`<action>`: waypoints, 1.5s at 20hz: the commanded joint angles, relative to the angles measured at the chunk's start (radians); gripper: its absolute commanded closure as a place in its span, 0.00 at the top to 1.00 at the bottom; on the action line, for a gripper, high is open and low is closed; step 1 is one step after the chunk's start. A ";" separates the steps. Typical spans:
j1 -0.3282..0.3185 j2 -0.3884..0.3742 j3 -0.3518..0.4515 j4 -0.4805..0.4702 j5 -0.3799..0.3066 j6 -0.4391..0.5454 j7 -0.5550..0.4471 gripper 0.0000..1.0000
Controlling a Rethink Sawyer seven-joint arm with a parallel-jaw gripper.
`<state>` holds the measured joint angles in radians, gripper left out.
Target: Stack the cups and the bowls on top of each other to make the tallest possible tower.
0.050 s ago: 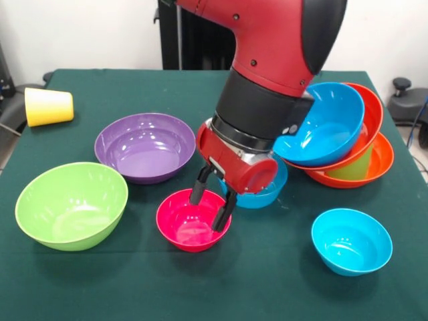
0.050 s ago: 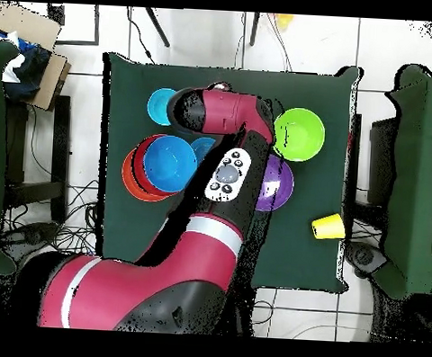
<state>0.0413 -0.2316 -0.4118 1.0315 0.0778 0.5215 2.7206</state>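
Gripper: gripper hangs open, fingers over the pink bowl, nothing held.
Risk: glossy thin rim may slip on closing; bowl may skid.
Tower: tower right of pink bowl, leaning; blue bowl tilted on orange bowls; a nudge likely topples it.
Loose: yellow cup on its side, far left of pink bowl.
Surfaces: smooth plastic; green cloth table.

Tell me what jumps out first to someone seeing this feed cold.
The red and black arm fills the middle, its end effector open, fingers reaching into the small glossy pink-red plastic bowl at the front. Beside it, a leaning pile of orange bowls with a blue bowl tilted on top. A yellow plastic cup lies alone on its side.
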 commanded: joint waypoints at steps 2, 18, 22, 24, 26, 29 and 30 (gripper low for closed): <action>0.000 -0.007 0.111 0.075 -0.062 -0.021 -0.065 1.00; -0.003 0.065 0.113 0.057 -0.066 -0.117 -0.021 1.00; -0.012 0.091 0.125 0.057 -0.061 -0.160 -0.017 1.00; -0.013 0.097 0.125 0.057 -0.059 -0.173 -0.017 1.00; -0.013 0.100 0.123 0.058 -0.057 -0.183 -0.017 1.00; -0.019 0.097 0.124 0.056 -0.057 -0.187 -0.031 1.00; -0.019 0.100 0.123 0.055 -0.057 -0.191 -0.031 1.00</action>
<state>0.0410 -0.1792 -0.4117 1.0355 0.0780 0.3567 2.7206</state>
